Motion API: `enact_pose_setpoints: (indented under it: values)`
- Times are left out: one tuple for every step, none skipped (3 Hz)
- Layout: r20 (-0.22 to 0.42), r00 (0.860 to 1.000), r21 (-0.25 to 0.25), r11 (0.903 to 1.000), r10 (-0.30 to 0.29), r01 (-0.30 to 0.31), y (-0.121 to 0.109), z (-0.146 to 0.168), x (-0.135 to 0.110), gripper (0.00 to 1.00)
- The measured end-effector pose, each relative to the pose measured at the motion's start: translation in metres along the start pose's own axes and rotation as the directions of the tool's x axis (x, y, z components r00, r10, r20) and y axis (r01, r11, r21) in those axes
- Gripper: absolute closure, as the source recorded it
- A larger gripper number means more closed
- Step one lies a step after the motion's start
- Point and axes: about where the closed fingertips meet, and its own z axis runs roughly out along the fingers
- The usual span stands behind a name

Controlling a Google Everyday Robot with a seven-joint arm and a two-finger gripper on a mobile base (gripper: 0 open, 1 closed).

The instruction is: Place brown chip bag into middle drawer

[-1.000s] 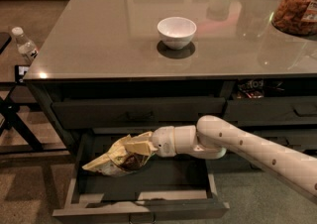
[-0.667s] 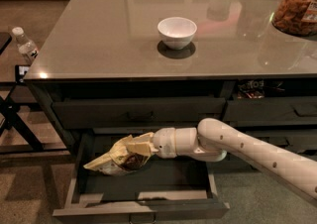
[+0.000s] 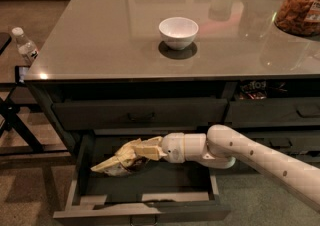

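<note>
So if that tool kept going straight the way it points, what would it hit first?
The tool, low over the open middle drawer, points to the picture's left: probably the drawer's wall on that side, its brown chip bag touching first. Depth is unclear.

I see a smooth, glossy grey top on the bench [image 3: 100, 45], mirroring the glazed white bowl [image 3: 178, 31]. Over the matt dark grey middle drawer [image 3: 150, 213], my gripper [image 3: 145, 150], smooth cream plastic, pinches the crinkly, faintly shiny brown chip bag [image 3: 116, 163]. Far right, the jar [image 3: 300, 7] looks clear and glossy.
</note>
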Motion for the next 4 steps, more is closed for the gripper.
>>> enact_pose_setpoints:
  values:
    - [0.046, 0.997, 0.023, 0.9983, -0.054, 0.053, 0.007, -0.004, -0.014, 1.0]
    - [0.099, 0.976, 0.039, 0.9804, -0.196, 0.193, 0.022, -0.009, -0.061, 1.0]
    - [0.131, 0.952, 0.043, 0.9607, -0.278, 0.274, 0.027, -0.01, -0.092, 1.0]
    - [0.133, 0.951, 0.044, 0.96, -0.28, 0.276, 0.027, -0.01, -0.093, 1.0]
